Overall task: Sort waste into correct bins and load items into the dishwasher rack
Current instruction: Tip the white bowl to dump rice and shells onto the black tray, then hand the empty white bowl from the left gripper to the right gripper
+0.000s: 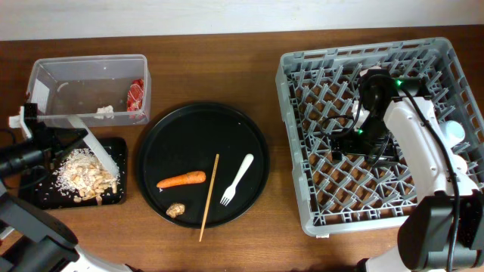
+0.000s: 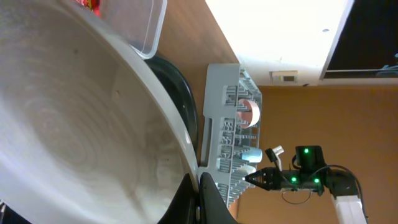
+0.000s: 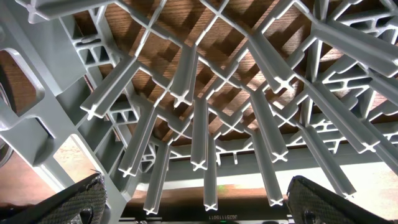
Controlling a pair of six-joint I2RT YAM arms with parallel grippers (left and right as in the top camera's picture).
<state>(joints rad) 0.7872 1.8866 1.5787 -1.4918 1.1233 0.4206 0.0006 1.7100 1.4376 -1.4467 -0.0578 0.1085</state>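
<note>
My left gripper [image 1: 60,137] is shut on the rim of the pale round plate [image 1: 98,147], held tilted on edge over the shallow black tray [image 1: 113,193] with beige rice-like bits [image 1: 87,172]. In the left wrist view the fingers [image 2: 200,198] pinch the plate [image 2: 74,124]. The clear tub [image 1: 45,79] holds a red-and-white wrapper [image 1: 136,94] and a white scrap [image 1: 104,111]. An orange carrot [image 1: 181,180], a brown lump [image 1: 175,210] and the white fork [image 1: 237,180] lie on the round tray. My right gripper [image 1: 342,143] is open and empty inside the grey rack [image 1: 295,113], above its pegs [image 3: 199,205].
The round black tray [image 1: 151,151] also bears a wooden chopstick [image 1: 209,196]. A light-blue cup [image 1: 454,133] stands at the rack's right side. The left wrist view shows a pinkish bowl [image 2: 249,111] in the rack. The round black tray lies between tub and rack.
</note>
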